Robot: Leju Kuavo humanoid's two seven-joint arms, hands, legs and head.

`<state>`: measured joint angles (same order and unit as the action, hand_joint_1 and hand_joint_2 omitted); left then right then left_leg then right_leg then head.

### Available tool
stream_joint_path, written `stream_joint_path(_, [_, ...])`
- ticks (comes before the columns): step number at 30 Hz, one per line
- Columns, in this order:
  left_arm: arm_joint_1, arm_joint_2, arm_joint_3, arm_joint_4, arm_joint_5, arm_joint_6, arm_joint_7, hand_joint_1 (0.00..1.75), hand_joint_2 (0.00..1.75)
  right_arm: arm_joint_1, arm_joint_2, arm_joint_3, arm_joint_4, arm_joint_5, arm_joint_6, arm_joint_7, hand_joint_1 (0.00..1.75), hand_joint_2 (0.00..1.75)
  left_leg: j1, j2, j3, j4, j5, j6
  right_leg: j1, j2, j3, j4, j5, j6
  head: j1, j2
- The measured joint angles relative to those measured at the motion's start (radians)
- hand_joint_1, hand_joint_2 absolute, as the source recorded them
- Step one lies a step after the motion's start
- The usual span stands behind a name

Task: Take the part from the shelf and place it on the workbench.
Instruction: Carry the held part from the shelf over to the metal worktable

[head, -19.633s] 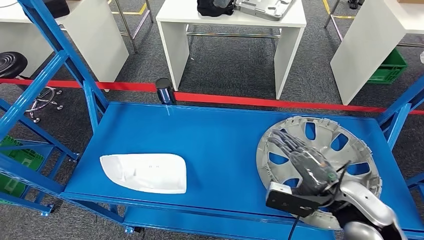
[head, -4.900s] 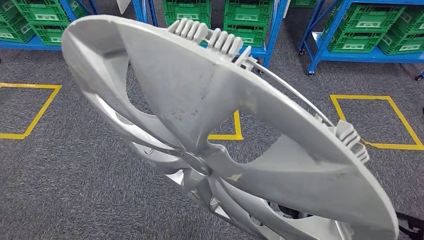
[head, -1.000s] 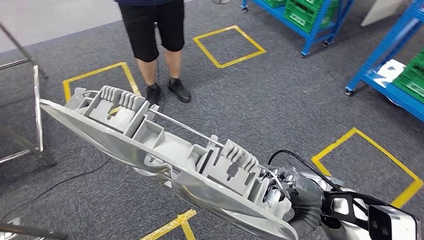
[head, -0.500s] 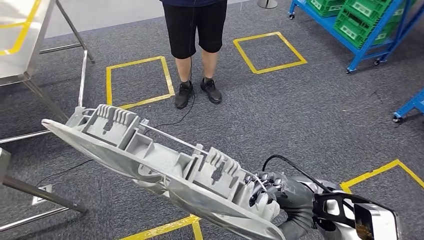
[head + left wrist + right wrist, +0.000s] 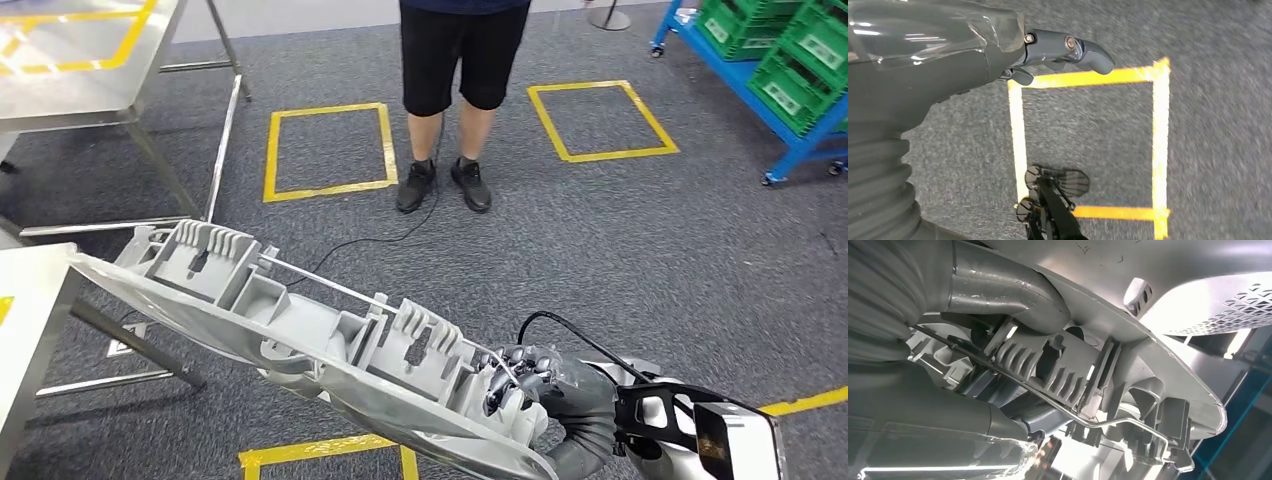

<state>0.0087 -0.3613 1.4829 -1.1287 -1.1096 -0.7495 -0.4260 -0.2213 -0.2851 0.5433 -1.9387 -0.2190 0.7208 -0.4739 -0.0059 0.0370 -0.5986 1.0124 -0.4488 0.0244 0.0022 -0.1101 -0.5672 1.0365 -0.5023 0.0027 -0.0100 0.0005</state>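
The part is a silver wheel cover [image 5: 300, 330], held almost edge-on over the carpet with its ribbed clips and wire ring facing up. My right hand [image 5: 530, 385] grips its near rim from the lower right. Close up in the right wrist view, the thumb [image 5: 998, 285] presses on the cover's rim [image 5: 1148, 375] and the darker fingers reach in behind the clips. My left hand [image 5: 948, 55] hangs over the floor holding nothing, its fingers apart. A steel workbench [image 5: 90, 60] marked with yellow tape stands at the far left.
A white tabletop corner [image 5: 20, 320] juts in at the left edge, close to the cover's far rim. A person in black shorts [image 5: 460, 50] stands ahead beside yellow floor squares [image 5: 330, 150]. Blue racks with green crates [image 5: 790, 70] stand at the far right. A cable [image 5: 370, 240] trails across the carpet.
The camera has turned, so the floor, person and racks have slid right and the steel workbench and white tabletop have come in at the left. My right hand still holds the cover.
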Motion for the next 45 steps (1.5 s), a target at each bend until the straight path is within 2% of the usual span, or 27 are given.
stream_joint_path(1, [0.0,0.0,0.001,-0.001,0.0,-0.002,-0.002,0.0,1.75,-0.001,0.0,0.0,0.0,-0.001,0.0,-0.001,1.75,1.75,0.004,-0.014,0.007,-0.007,0.005,0.005,-0.002,0.029,-0.015,0.036,-0.018,0.0,0.002,0.0])
stream_joint_path(3, [-0.004,0.0,0.001,-0.002,0.0,-0.006,-0.006,0.0,1.75,-0.001,-0.002,0.001,0.0,-0.001,0.001,-0.002,1.75,1.75,0.008,-0.043,0.011,-0.01,0.01,0.011,-0.006,0.088,-0.078,0.164,-0.068,-0.005,0.007,0.0])
stream_joint_path(5, [-0.006,0.0,0.001,-0.002,0.0,-0.01,-0.01,0.0,1.75,-0.001,-0.004,0.004,0.001,0.003,0.005,-0.001,1.75,1.75,0.009,-0.077,0.012,-0.01,0.01,0.012,-0.01,0.104,-0.137,0.268,-0.093,0.0,0.008,0.0])
stream_joint_path(6, [-0.006,0.0,0.001,-0.002,-0.001,-0.012,-0.012,0.0,1.75,-0.003,-0.004,0.006,0.001,0.005,0.007,0.0,1.75,1.75,0.009,-0.094,0.013,-0.009,0.01,0.011,-0.012,0.106,-0.143,0.267,-0.082,0.007,0.008,0.0])
stream_joint_path(7, [-0.006,0.0,0.001,-0.002,-0.001,-0.014,-0.014,0.0,1.75,-0.007,-0.004,0.009,0.001,0.008,0.01,0.001,1.75,1.75,0.01,-0.11,0.015,-0.008,0.009,0.01,-0.016,0.11,-0.13,0.225,-0.056,0.017,0.008,0.0])
stream_joint_path(9, [-0.006,0.0,0.001,-0.003,-0.002,-0.016,-0.017,0.0,1.75,-0.019,-0.004,0.013,0.001,0.004,0.009,0.013,1.75,1.75,0.011,-0.139,0.016,-0.002,0.004,0.003,-0.024,0.137,-0.073,0.084,0.008,0.032,0.008,0.0])
stream_joint_path(11, [-0.004,0.0,0.003,-0.007,-0.002,-0.018,-0.02,0.0,1.75,-0.029,-0.004,0.016,0.003,-0.035,-0.002,0.048,1.75,1.75,0.01,-0.159,0.012,0.005,-0.002,-0.009,-0.025,0.157,-0.038,0.002,0.041,0.025,0.008,0.0])
stream_joint_path(13, [0.002,0.0,0.01,-0.01,-0.003,-0.02,-0.022,0.0,1.75,-0.033,-0.001,0.019,0.005,-0.09,-0.021,0.089,1.75,1.75,0.012,-0.169,0.006,0.006,-0.004,-0.021,-0.021,0.152,-0.033,-0.007,0.047,0.007,0.008,0.0])
stream_joint_path(14, [0.004,0.0,0.014,-0.012,-0.005,-0.021,-0.023,0.0,1.75,-0.035,0.002,0.019,0.007,-0.108,-0.03,0.102,1.75,1.75,0.014,-0.16,0.004,0.008,-0.006,-0.026,-0.021,0.148,-0.032,-0.008,0.049,0.001,0.008,0.0])
stream_joint_path(16, [0.004,0.0,0.019,-0.015,-0.009,-0.021,-0.025,0.0,1.75,-0.035,0.005,0.019,0.009,-0.124,-0.042,0.118,1.75,1.75,0.013,-0.111,-0.017,0.052,-0.035,-0.035,-0.023,0.14,-0.028,-0.012,0.05,-0.01,0.004,0.0])
stream_joint_path(18, [-0.002,0.001,0.02,-0.016,-0.016,-0.021,-0.029,0.0,1.75,-0.034,0.006,0.019,0.009,-0.124,-0.047,0.125,1.75,1.75,0.014,-0.059,-0.075,0.173,-0.095,-0.042,-0.019,0.128,-0.026,-0.012,0.047,-0.017,0.0,0.0])
stream_joint_path(20, [-0.005,0.002,0.019,-0.016,-0.022,-0.023,-0.032,0.0,1.75,-0.032,0.006,0.019,0.01,-0.118,-0.05,0.127,1.75,1.75,0.017,-0.049,-0.134,0.284,-0.132,-0.044,-0.015,0.114,-0.024,-0.012,0.045,-0.021,0.0,0.0])
stream_joint_path(21, [-0.005,0.002,0.019,-0.017,-0.023,-0.024,-0.032,0.0,1.75,-0.031,0.005,0.019,0.009,-0.115,-0.05,0.127,1.75,1.75,0.017,-0.049,-0.14,0.292,-0.124,-0.044,-0.013,0.107,-0.024,-0.012,0.043,-0.022,0.0,0.0])
stream_joint_path(22, [-0.005,0.002,0.019,-0.019,-0.024,-0.025,-0.033,0.0,1.75,-0.031,0.005,0.019,0.009,-0.111,-0.05,0.128,1.75,1.75,0.017,-0.047,-0.126,0.259,-0.099,-0.042,-0.011,0.101,-0.022,-0.012,0.042,-0.023,0.0,0.0])
stream_joint_path(24, [-0.006,0.004,0.019,-0.024,-0.03,-0.027,-0.034,0.0,1.75,-0.032,0.004,0.019,0.008,-0.101,-0.05,0.128,1.75,1.75,0.012,-0.028,-0.057,0.12,-0.035,-0.03,-0.007,0.089,-0.017,-0.012,0.039,-0.024,0.0,0.0])
stream_joint_path(25, [-0.007,0.004,0.019,-0.027,-0.033,-0.027,-0.035,0.0,1.75,-0.033,0.004,0.019,0.008,-0.096,-0.049,0.128,1.75,1.75,0.008,-0.016,-0.027,0.061,-0.015,-0.024,-0.003,0.084,-0.015,-0.012,0.037,-0.022,0.001,0.0])
stream_joint_path(27, [-0.008,0.005,0.019,-0.029,-0.037,-0.028,-0.036,0.0,1.75,-0.034,0.004,0.018,0.008,-0.09,-0.049,0.128,1.75,1.75,0.002,0.001,-0.005,0.016,-0.009,-0.016,0.002,0.079,-0.014,-0.012,0.035,-0.019,0.002,0.0])
stream_joint_path(32, [-0.009,0.005,0.019,-0.03,-0.039,-0.027,-0.038,0.0,1.75,-0.035,0.003,0.018,0.008,-0.086,-0.048,0.128,1.75,1.75,-0.001,-0.005,-0.006,0.014,-0.007,-0.013,0.0,0.076,-0.015,-0.013,0.034,-0.016,0.001,0.0])
stream_joint_path(34, [-0.009,0.005,0.019,-0.033,-0.041,-0.026,-0.041,0.0,1.75,-0.038,0.002,0.019,0.007,-0.079,-0.043,0.127,1.75,1.75,0.003,-0.022,0.006,-0.005,0.005,0.0,-0.003,0.081,-0.027,0.016,0.018,-0.007,0.002,0.0])
stream_joint_path(35, [-0.009,0.005,0.019,-0.034,-0.042,-0.025,-0.042,0.0,1.75,-0.04,0.0,0.019,0.006,-0.076,-0.041,0.127,1.75,1.75,0.006,-0.031,0.013,-0.014,0.011,0.006,-0.004,0.087,-0.047,0.059,-0.003,-0.005,0.004,0.0])
stream_joint_path(37, [-0.011,0.004,0.019,-0.035,-0.043,-0.025,-0.042,0.0,1.75,-0.041,-0.004,0.019,0.006,-0.074,-0.039,0.127,1.75,1.75,0.009,-0.047,0.02,-0.023,0.017,0.012,-0.008,0.102,-0.115,0.197,-0.058,-0.003,0.007,0.0])
stream_joint_path(38, [-0.011,0.004,0.019,-0.034,-0.043,-0.025,-0.042,0.0,1.75,-0.04,-0.005,0.019,0.006,-0.074,-0.038,0.127,1.75,1.75,0.01,-0.055,0.02,-0.023,0.017,0.012,-0.012,0.104,-0.145,0.254,-0.075,0.001,0.007,0.0])
stream_joint_path(39, [-0.01,0.003,0.019,-0.034,-0.044,-0.025,-0.042,0.0,1.75,-0.04,-0.006,0.019,0.006,-0.074,-0.038,0.127,1.75,1.75,0.011,-0.063,0.02,-0.023,0.016,0.011,-0.015,0.105,-0.159,0.276,-0.077,0.008,0.007,0.0])
stream_joint_path(40, [-0.01,0.003,0.019,-0.034,-0.044,-0.025,-0.042,0.0,1.75,-0.04,-0.007,0.019,0.006,-0.072,-0.038,0.127,1.75,1.75,0.012,-0.071,0.021,-0.023,0.016,0.01,-0.019,0.105,-0.151,0.257,-0.062,0.019,0.007,0.0])
stream_joint_path(42, [-0.01,0.002,0.019,-0.034,-0.048,-0.025,-0.043,0.0,1.75,-0.042,-0.01,0.02,0.006,-0.064,-0.036,0.126,1.75,1.75,0.015,-0.089,0.022,-0.018,0.012,0.003,-0.03,0.117,-0.087,0.12,-0.005,0.041,0.008,0.0])
stream_joint_path(43, [-0.011,0.002,0.019,-0.034,-0.05,-0.024,-0.043,0.0,1.75,-0.044,-0.011,0.022,0.006,-0.058,-0.034,0.125,1.75,1.75,0.015,-0.097,0.02,-0.012,0.009,-0.003,-0.033,0.126,-0.054,0.053,0.02,0.044,0.008,0.0])
stream_joint_path(45, [-0.01,0.002,0.02,-0.034,-0.054,-0.023,-0.044,0.0,1.75,-0.048,-0.013,0.026,0.006,-0.046,-0.028,0.122,1.75,1.75,0.014,-0.109,0.013,-0.004,0.004,-0.016,-0.032,0.137,-0.021,-0.013,0.041,0.034,0.009,0.0])
